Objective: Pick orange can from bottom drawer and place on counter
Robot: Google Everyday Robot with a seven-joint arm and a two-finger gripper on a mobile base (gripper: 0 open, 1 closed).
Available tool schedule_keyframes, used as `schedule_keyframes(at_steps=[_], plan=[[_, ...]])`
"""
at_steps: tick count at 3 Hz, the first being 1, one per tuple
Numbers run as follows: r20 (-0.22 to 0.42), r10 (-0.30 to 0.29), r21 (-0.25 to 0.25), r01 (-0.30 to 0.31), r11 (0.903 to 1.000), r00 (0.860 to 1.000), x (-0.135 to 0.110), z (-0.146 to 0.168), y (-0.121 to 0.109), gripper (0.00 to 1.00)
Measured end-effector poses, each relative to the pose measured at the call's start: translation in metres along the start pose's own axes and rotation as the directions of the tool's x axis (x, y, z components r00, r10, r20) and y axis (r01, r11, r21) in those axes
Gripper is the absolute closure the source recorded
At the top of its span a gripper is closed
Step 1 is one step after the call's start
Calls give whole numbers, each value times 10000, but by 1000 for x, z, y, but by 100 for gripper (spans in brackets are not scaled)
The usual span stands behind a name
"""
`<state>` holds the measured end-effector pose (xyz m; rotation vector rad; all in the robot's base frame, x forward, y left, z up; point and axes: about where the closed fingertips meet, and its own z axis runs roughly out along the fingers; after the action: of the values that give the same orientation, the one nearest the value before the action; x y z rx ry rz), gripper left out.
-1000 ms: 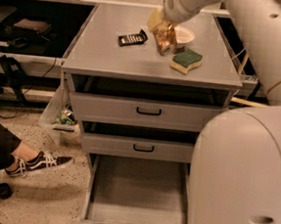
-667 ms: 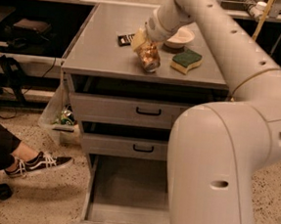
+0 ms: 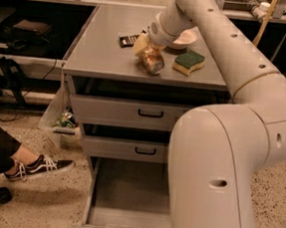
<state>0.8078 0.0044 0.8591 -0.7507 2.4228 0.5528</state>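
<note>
Can [image 3: 151, 61] rests tilted on the counter, the gripper [image 3: 146, 47] opening around it, near the sponge [image 3: 189, 61]. Drawer [image 3: 131, 195] below stands open. Placing step, by my judgement; next the gripper opens further and lets it go.

The robot's arm [image 3: 228, 48] was a thick, smooth off-white tube built from rounded segments. Small dark recessed holes dotted its shell in a line, 2 of them on the broad lower segment [image 3: 212, 182]. A thin tan seam ringed 1 joint [image 3: 256, 78], and a grey-edged collar closed the wrist [image 3: 159, 30]. The gripper [image 3: 147, 50], pale yellowish cream, sat over the counter [image 3: 104, 42], opening around the orange can [image 3: 152, 62].
</note>
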Motion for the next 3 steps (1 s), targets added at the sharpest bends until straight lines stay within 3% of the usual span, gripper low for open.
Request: schedule_keyframes(at_steps=[3], plan=[[-1, 0, -1, 0, 10000, 10000, 0, 0, 0, 12]])
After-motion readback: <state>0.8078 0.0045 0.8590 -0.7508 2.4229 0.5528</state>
